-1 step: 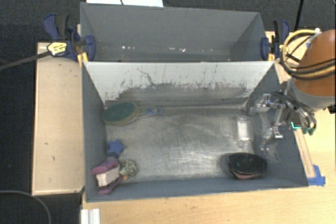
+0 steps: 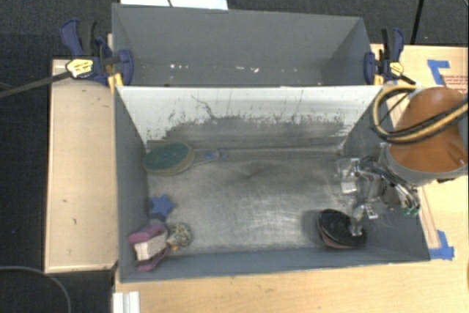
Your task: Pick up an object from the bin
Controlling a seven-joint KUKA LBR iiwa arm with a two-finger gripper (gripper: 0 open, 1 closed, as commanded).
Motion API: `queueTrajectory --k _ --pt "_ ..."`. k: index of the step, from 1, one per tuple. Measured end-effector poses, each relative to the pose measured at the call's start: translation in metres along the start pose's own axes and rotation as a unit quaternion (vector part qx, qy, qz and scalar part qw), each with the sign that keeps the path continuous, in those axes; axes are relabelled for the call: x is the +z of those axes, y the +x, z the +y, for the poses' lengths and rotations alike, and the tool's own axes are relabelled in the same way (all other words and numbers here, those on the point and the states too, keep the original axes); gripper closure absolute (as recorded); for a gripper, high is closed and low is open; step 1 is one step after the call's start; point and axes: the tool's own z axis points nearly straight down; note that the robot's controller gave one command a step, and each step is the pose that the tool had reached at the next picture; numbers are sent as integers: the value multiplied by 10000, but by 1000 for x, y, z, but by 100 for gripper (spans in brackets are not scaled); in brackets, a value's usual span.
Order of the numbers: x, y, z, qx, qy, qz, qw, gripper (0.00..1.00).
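Your hand [image 2: 357,220] sat right over the dark round flattish disc [image 2: 333,229], probably lined up for a grab; couldn't tell spread or pinched.

Soft, even light fills the scene. In the bin [image 2: 242,110] the sloping back wall looks pale and bright, the floor darker. Tiny bright spots glint higher up. Shadows are faint.

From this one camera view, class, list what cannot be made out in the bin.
1. Camera view: dark round object in the bin's lower right corner, its right side covered by the gripper; kind unclear.
2. Camera view: small heap in the lower left corner, pink, blue and speckled pieces overlapping, too small to name.
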Motion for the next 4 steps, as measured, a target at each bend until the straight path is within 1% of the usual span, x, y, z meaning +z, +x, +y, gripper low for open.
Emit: queueTrajectory --k 1,2,3,4 --pt "3 9 47 -1147 52 -115 9933 0" --pt "4 18 44 -1146 31 76 9934 100" --pt "-97 1 44 -2482 -43 47 9687 100" --pt "-145 7 41 -3628 -62 59 9318 100"
